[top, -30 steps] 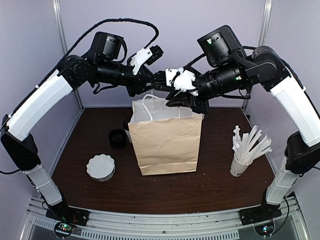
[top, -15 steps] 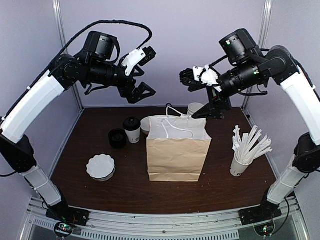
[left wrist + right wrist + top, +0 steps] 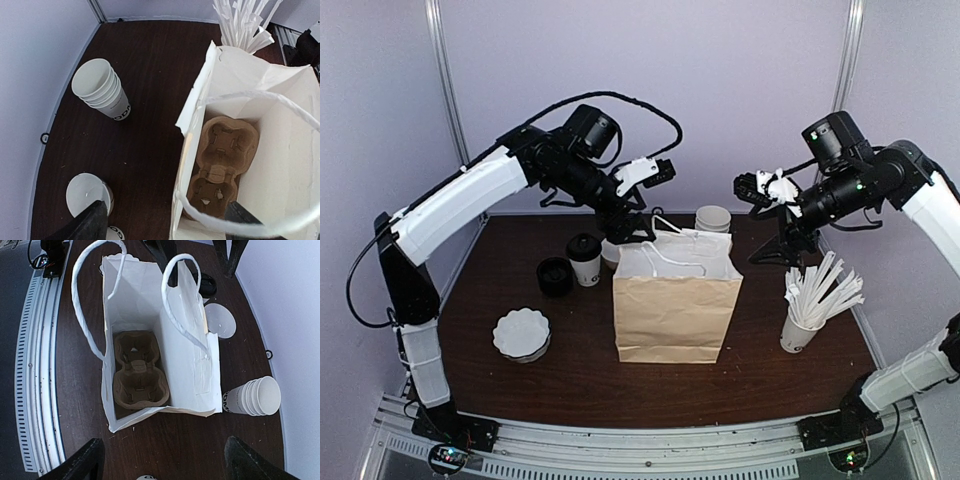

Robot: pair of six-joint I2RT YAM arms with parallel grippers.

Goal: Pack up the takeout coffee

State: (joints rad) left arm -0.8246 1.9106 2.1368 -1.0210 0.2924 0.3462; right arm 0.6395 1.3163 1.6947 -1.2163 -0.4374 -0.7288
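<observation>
The takeout coffee [image 3: 585, 259], a white cup with a black lid, stands left of the open brown paper bag [image 3: 675, 310]. Inside the bag lies a cardboard cup carrier [image 3: 139, 370] [image 3: 222, 165] with its wells bare. My left gripper [image 3: 628, 228] [image 3: 167, 227] hovers open over the bag's back left corner, above an unlidded white cup [image 3: 87, 194]. One white bag handle [image 3: 250, 95] loops across that view, untouched. Open and holding nothing, my right gripper [image 3: 778, 245] [image 3: 165, 465] hangs right of the bag.
A nested stack of white cups [image 3: 713, 218] [image 3: 255, 397] stands behind the bag. A cup full of paper-wrapped sticks [image 3: 812, 305] is at the right. Black lids [image 3: 555, 276] and white lids [image 3: 521, 334] sit at the left.
Both grippers were shut on the bag's top and have let go and opened. The bag now stands on the table. The left arm dropped towards it; the right drew back rightwards.
</observation>
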